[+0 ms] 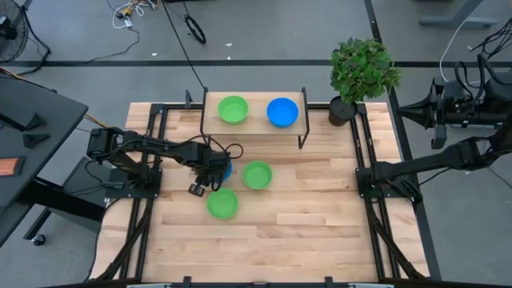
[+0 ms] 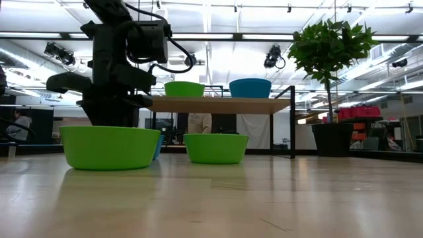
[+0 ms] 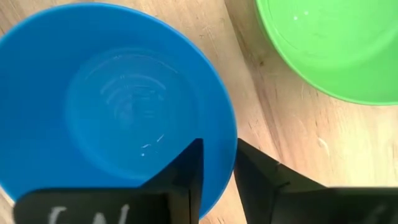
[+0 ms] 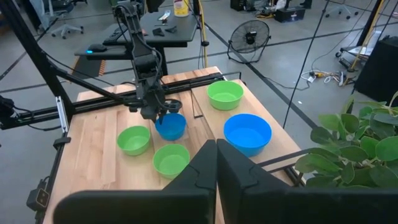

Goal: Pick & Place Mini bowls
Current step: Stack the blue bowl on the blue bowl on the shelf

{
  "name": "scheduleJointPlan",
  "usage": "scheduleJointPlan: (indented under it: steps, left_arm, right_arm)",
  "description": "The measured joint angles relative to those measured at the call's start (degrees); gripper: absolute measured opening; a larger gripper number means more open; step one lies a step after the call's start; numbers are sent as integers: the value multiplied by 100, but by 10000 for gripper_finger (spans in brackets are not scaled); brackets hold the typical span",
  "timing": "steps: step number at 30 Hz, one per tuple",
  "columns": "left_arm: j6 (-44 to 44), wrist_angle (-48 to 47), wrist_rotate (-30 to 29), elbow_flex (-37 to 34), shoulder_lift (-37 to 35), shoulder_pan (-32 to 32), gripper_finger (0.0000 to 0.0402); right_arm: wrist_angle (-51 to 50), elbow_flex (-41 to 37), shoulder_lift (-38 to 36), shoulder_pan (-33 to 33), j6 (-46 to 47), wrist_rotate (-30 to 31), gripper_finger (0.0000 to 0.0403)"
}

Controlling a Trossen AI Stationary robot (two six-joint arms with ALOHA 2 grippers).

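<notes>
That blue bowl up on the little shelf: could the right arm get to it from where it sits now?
Probably yes. The blue bowl sits open on the raised shelf's right end, nearest the right gripper, parked shut off the table's right edge. Only the potted plant crowds that side.

A potted plant (image 1: 362, 76) stood at the far right corner of the wooden counter (image 1: 304, 224), just beside a low raised shelf (image 1: 254, 126).

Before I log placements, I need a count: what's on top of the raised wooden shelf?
Two mini bowls sit on the shelf: a green bowl and a blue bowl, side by side, apart. Both look empty; whatever is beneath the shelf is covered.
</notes>
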Motion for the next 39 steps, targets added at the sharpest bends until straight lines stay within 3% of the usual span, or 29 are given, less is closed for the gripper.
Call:
scheduleJointPlan:
  steps: [20,29,39]
  left_arm:
    - [-74,-62,25,0,-14,0,21]
    - [-153,-87,20,10,-14,0,10]
    - [-146,-762,-227,599,-8,-2,4]
  right_arm:
    - [0,0,0,1,0,0,8]
    - [0,0,0,0,0,0,8]
    - [0,0,0,-1,0,0,8]
